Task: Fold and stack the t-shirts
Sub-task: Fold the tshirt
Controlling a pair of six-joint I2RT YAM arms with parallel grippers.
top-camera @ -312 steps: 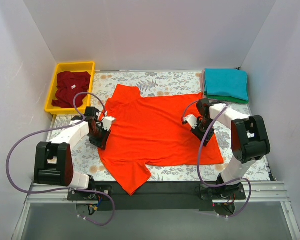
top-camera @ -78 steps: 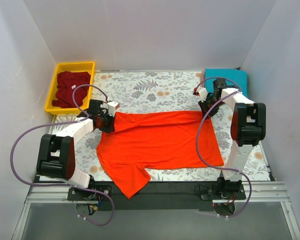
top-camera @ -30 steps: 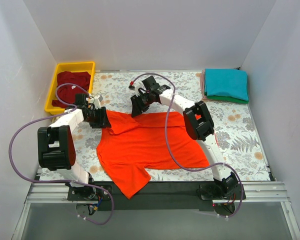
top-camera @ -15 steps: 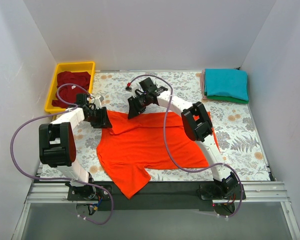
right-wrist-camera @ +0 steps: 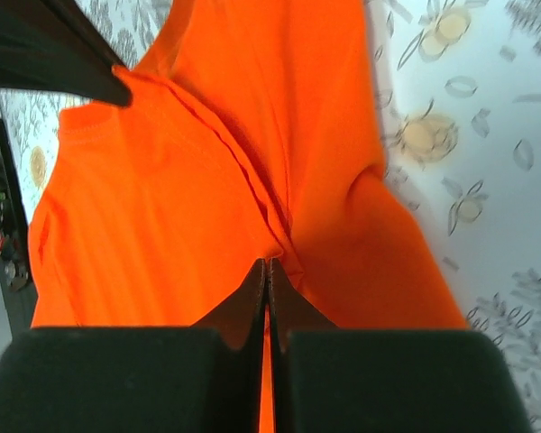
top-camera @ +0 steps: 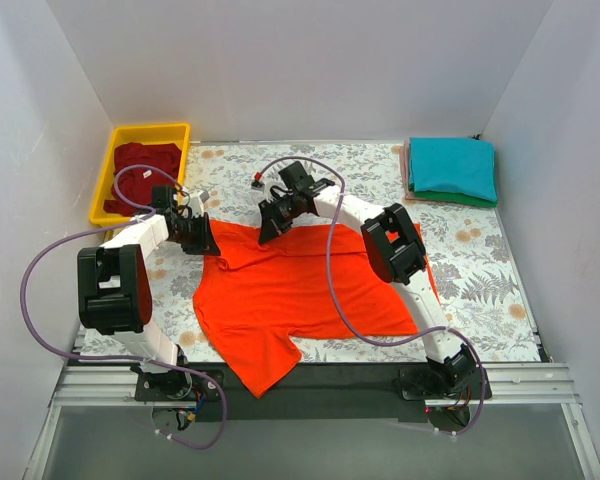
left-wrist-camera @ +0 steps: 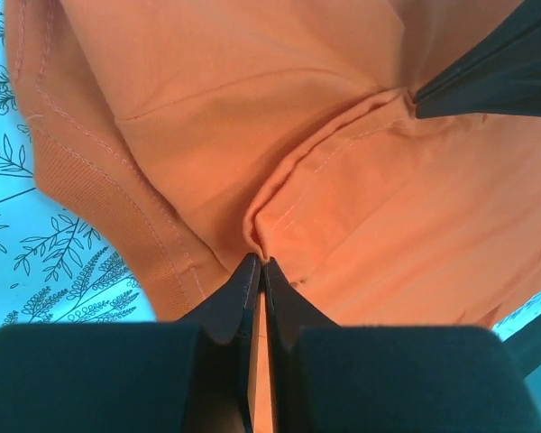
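Note:
The orange-red t-shirt [top-camera: 290,290] lies half folded on the floral cloth, with a sleeve hanging over the near edge. My left gripper [top-camera: 204,242] is shut on a pinch of its far left edge, and the cloth shows puckered at the tips [left-wrist-camera: 258,260]. My right gripper [top-camera: 271,229] reaches across from the right. It is shut on a fold of the same far edge [right-wrist-camera: 269,262]. The orange-red t-shirt fills both wrist views [left-wrist-camera: 343,162] [right-wrist-camera: 162,225]. A maroon t-shirt [top-camera: 142,175] sits in the yellow bin. A folded teal t-shirt [top-camera: 452,164] rests on a green one [top-camera: 458,199].
The yellow bin [top-camera: 179,133] stands at the far left corner. The teal and green stack occupies the far right corner. White walls close in the table on three sides. The right arm [top-camera: 395,245] stretches diagonally over the shirt's right half.
Both grippers have closed on the orange-red shirt's far edge; a second ago their jaws stood apart. The right gripper has shifted slightly left and down. The shirt has barely moved.

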